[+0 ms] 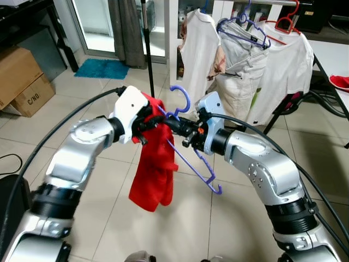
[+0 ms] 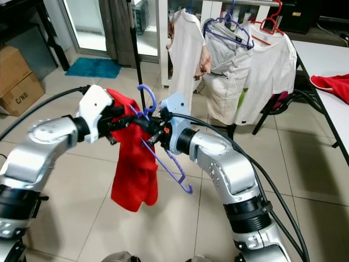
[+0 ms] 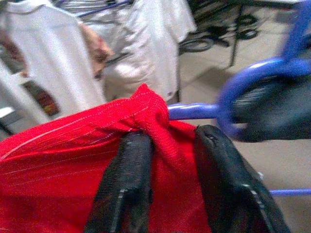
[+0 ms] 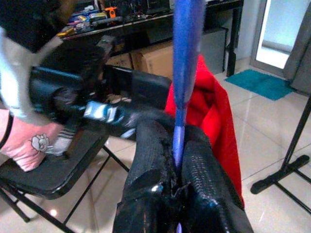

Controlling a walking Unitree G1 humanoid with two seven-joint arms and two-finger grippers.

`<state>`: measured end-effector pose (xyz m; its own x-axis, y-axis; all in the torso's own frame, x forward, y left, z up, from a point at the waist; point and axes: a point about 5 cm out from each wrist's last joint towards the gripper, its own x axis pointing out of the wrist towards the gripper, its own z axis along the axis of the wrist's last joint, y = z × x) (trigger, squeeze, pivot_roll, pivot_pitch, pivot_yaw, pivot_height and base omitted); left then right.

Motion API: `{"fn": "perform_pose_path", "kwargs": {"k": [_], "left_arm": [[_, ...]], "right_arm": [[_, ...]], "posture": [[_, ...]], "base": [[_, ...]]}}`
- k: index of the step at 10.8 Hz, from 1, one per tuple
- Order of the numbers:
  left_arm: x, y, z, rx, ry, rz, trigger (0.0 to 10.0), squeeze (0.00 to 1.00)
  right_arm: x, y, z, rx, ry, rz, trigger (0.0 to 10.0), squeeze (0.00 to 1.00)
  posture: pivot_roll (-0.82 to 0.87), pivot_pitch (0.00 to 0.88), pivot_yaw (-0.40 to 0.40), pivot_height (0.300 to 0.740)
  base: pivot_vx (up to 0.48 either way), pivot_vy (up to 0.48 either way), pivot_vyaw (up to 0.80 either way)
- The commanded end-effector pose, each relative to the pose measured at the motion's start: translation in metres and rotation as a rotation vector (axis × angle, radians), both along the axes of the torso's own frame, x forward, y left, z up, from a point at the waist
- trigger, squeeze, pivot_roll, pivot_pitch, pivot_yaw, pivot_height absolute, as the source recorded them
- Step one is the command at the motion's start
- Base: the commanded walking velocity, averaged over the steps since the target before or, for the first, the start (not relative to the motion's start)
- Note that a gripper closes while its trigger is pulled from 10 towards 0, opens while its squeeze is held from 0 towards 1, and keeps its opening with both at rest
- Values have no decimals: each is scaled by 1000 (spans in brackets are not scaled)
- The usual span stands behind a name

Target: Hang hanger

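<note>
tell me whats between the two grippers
In the left eye view, the purple hanger and the bunched top of the red shirt sit between the left gripper and right gripper; only the right gripper is clamped, on the hanger.

The cardboard box [image 1: 32,94] at about nine o'clock on the floor bears black letters reading "C/NO". No other text is legible.

Clothes rack [image 1: 256,16] at the back, used as landmark. White T-shirts [image 1: 286,65] and beige trousers [image 1: 240,87] hang on it, on purple and red hangers. Black stand pole [image 1: 148,49] just left of rack. Teal mat [image 1: 102,69] further left, by the doorway. Cardboard boxes [image 1: 22,79] far left of rack. White bench [image 2: 332,82] right of rack, red cloth [image 2: 334,84] on it. Tiled floor [image 1: 218,229] throughout.
</note>
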<state>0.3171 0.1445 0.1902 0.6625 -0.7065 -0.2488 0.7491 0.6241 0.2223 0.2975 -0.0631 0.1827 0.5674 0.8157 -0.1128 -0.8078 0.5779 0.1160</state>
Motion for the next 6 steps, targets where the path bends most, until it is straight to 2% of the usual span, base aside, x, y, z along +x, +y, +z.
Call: {"fn": "perform_pose_path", "kwargs": {"k": [1,4,5,6], "left_arm": [[-4,-3,10,-27,-15,-51,10000,1000],[-8,20,14,-22,-17,-82,10000,1000],[-12,25,24,-139,-20,-126,10000,1000],[-13,28,29,-201,-18,-150,10000,1000]], "right_arm": [[-1,6,3,8,-12,40,10000,0],[0,4,4,13,-12,36,10000,0],[1,3,4,21,-10,33,10000,0],[1,3,5,21,-12,32,10000,0]], "posture": [[-9,17,32,740],[-9,17,30,740],[-9,17,30,740],[-9,17,30,740]], "base": [[0,0,0],[0,0,0],[0,0,0],[0,0,0]]}}
